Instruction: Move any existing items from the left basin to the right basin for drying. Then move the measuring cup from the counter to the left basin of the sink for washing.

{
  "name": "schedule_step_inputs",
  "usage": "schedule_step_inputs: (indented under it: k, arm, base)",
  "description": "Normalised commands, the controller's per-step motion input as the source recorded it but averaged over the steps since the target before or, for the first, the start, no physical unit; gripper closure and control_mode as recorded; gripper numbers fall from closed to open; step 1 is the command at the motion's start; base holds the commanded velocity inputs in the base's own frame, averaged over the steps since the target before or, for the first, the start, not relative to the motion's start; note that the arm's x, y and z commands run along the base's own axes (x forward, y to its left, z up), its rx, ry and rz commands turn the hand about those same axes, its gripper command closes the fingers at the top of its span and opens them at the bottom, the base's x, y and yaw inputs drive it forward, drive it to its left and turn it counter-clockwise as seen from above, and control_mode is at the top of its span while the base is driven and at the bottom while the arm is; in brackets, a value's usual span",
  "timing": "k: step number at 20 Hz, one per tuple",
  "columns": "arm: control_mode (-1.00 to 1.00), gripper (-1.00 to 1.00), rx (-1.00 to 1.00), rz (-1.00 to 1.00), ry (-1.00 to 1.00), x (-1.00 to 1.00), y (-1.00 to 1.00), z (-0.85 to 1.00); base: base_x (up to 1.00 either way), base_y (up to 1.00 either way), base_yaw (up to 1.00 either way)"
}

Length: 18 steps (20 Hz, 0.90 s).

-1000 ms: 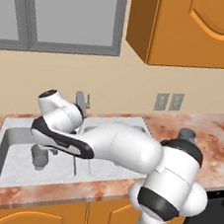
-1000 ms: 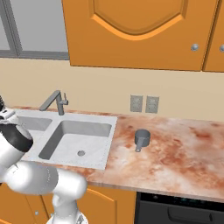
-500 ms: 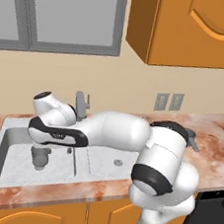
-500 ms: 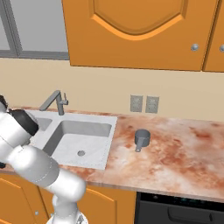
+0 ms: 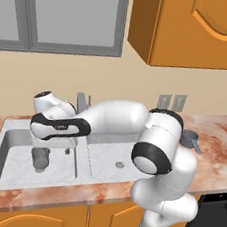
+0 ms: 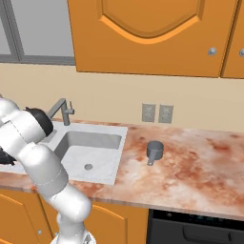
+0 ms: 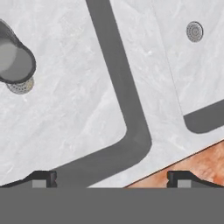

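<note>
Since a second ago our arm has risen higher over the sink, so the hand now hangs above the left basin. Our jaws stand released, wide apart, with nothing between them — in the hand view their tips frame the basin's front corner and a sliver of the desk.

We see the tumbler upright on the left basin floor, just beside its drain; in the hand view the tumbler sits far off to one edge, not between the fingertips. So the step in hand is the approach, and we judge it unfinished.

To do it well, we should first slide the hand until the tumbler's rim is centred between the tips, then descend straight so one finger passes either side of the wall. Closing should come only once low on the body.

The measuring cup waits on the desk, right of the right basin.
</note>
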Motion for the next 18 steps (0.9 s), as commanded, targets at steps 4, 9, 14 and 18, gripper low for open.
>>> schedule_step_inputs:
  k: [4, 9, 14, 18]
  arm:
    - [-1.0, -1.0, 0.0, -0.09, 0.03, 0.24, 0.0, -0.12]
    - [-1.0, -1.0, -0.01, -0.08, 0.01, 0.19, 0.05, -0.22]
    - [-1.0, -1.0, -0.04, -0.07, 0.0, 0.19, 0.14, -0.23]
    - [-1.0, -1.0, -0.02, -0.07, 0.0, 0.2, 0.16, -0.11]
  base:
    - [0.0, 0.0, 0.0]
    - [0.0, 0.0, 0.0]
    - [0.0, 0.0, 0.0]
    - [0.0, 0.0, 0.0]
